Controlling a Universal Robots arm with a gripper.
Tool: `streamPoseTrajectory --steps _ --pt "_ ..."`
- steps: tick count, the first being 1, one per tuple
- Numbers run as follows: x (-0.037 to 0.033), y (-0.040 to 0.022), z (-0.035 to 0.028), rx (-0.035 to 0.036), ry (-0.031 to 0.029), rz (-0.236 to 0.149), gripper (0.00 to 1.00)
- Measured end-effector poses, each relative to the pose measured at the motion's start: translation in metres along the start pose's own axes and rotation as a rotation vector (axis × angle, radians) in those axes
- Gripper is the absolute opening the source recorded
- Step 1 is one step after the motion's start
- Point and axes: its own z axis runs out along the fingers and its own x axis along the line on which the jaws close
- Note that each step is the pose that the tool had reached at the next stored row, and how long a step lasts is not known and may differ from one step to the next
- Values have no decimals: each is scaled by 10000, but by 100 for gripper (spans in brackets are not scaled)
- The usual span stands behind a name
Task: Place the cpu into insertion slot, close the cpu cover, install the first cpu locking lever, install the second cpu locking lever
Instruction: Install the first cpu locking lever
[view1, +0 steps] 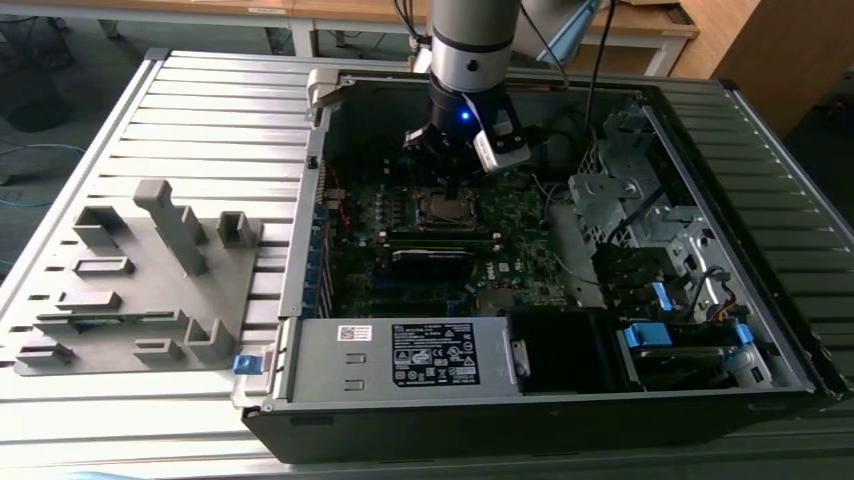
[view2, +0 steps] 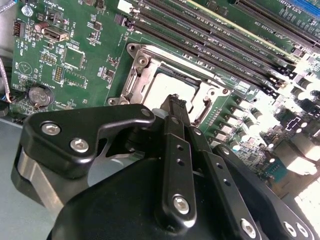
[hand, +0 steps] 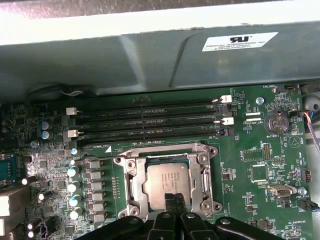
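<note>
The case (view1: 307, 365) is lying open on the slatted worktop (view1: 200, 110), taking up its middle and the exterior view's right. A grey fixture (view1: 134, 270) is sitting toward the worktop's edge at the exterior view's left. The arm (view1: 470, 40) is reaching straight down into the case near its far edge. The gripper (view1: 445, 182) is hanging low over the socket (view1: 443, 208) on the green board (view1: 534, 225). In both wrist views the cpu (hand: 162, 181) is sitting flat in the socket with its dull silver top facing up. The cover (hand: 132, 187) is lying down around it as a metal frame. The gripper's black fingers (view2: 172, 150) are pressing together, clenched, with nothing showing between them. Their tips are hovering right at one edge of the cpu; whether they are touching it is hard to tell. Long memory slots (hand: 150, 121) are running just beside the socket, on the side facing the case wall. A round battery (hand: 275, 121) is sitting on the board well apart from the socket.
</note>
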Motion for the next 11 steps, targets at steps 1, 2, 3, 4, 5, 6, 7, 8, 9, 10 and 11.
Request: streamPoseTrajectory --steps 1,2,3,4,5,6,7,8,9,10,11 --pt "0 0 4 1 0 0 11" --pt "0 0 4 0 0 0 11" --pt "0 0 4 0 0 0 11" --pt "0 0 4 1 0 0 11" --pt "0 0 4 1 0 0 11" --pt "0 0 4 1 1 0 11" --pt "0 0 4 1 0 0 11" --pt "0 0 4 1 0 0 11" --pt "0 0 4 0 0 1 11" --pt "0 0 1 0 0 0 11" --pt "0 0 -5 0 0 0 11"
